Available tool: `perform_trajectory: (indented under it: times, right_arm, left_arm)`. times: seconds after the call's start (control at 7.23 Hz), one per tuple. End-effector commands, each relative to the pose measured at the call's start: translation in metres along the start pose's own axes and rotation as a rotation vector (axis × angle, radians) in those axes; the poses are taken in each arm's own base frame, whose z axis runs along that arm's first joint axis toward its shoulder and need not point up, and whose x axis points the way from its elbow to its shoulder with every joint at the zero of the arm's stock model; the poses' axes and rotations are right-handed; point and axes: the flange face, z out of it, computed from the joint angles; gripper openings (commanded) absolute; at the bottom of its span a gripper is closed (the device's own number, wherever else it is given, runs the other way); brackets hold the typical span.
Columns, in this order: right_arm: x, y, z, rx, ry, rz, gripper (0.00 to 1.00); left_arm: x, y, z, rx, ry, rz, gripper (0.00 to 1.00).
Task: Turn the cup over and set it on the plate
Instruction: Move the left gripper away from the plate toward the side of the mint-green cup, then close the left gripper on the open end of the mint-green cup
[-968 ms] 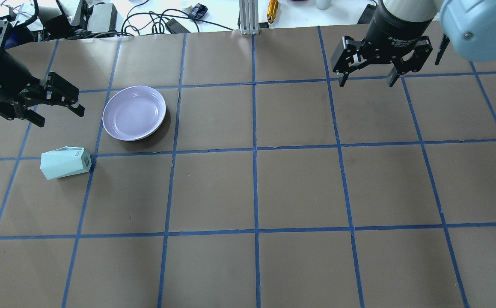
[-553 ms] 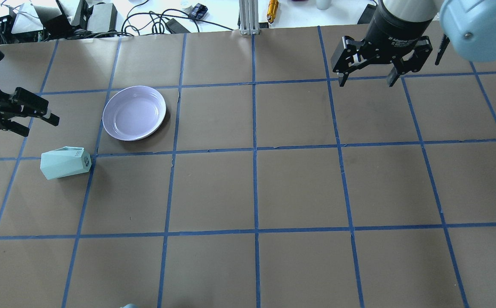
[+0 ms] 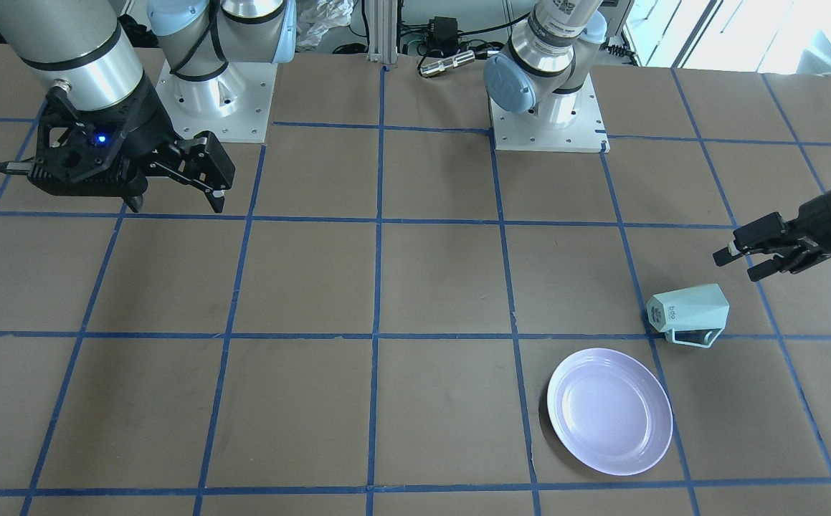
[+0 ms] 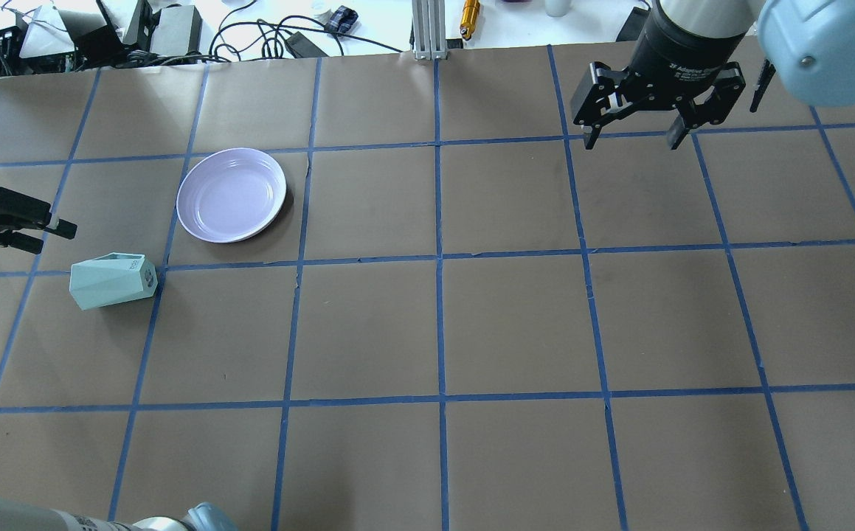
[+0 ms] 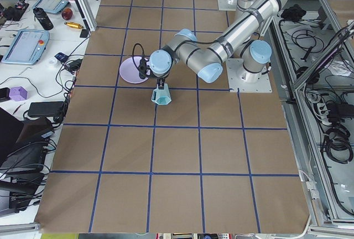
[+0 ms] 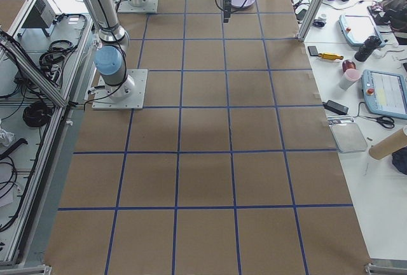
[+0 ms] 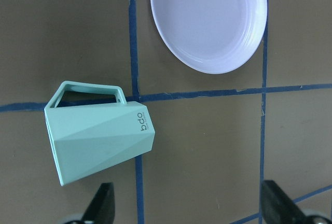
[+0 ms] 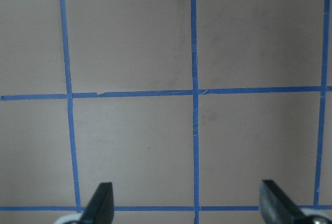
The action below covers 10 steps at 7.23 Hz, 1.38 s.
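The mint-green cup (image 4: 112,280) lies on its side on the brown table, with its lettered base towards the right in the overhead view. It also shows in the front view (image 3: 689,313) and in the left wrist view (image 7: 98,141), where its handle points up. The lavender plate (image 4: 232,195) sits empty, a short way beyond the cup and to its right; it also shows in the front view (image 3: 610,411) and the left wrist view (image 7: 208,19). My left gripper (image 4: 57,237) is open and empty, above the table just left of the cup. My right gripper (image 4: 631,140) is open and empty, far off at the back right.
Cables and power bricks (image 4: 176,29) and an aluminium post (image 4: 427,29) line the far table edge. The two arm bases (image 3: 214,100) stand on the robot's side. Blue tape divides the table into squares.
My left gripper has moved left and nearer, away from the plate and towards the table's left edge near the cup. It stays open. The cup, the plate and the right arm have not moved.
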Motion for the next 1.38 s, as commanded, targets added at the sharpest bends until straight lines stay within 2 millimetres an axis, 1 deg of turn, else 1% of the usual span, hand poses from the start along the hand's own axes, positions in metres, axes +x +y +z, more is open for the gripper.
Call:
perform_trajectory:
  times: [0.0,0.14,0.41,0.69,0.83,0.97,1.24]
  right_arm:
    - [0.000,0.000,0.000,0.000,0.000,0.000,1.00]
    - [0.000,0.000,0.000,0.000,0.000,0.000,1.00]
    - [0.000,0.000,0.000,0.000,0.000,0.000,1.00]
    - [0.000,0.000,0.000,0.000,0.000,0.000,1.00]
    - [0.000,0.000,0.000,0.000,0.000,0.000,1.00]
    - [0.000,0.000,0.000,0.000,0.000,0.000,1.00]
    - [0.000,0.000,0.000,0.000,0.000,0.000,1.00]
  left_arm:
    - [-0.055,0.001,0.013,0.045,0.089,-0.007,1.00]
    - [-0.076,0.007,0.022,0.059,0.128,-0.011,1.00]
    - [-0.105,0.019,0.045,0.066,0.216,-0.032,1.00]
    - [-0.117,0.029,0.063,0.026,0.301,-0.058,1.00]
    - [-0.129,0.034,0.071,0.044,0.343,-0.082,1.00]
    - [-0.131,0.035,0.083,0.048,0.415,-0.120,1.00]
    - [-0.135,0.034,0.104,0.066,0.497,-0.132,1.00]
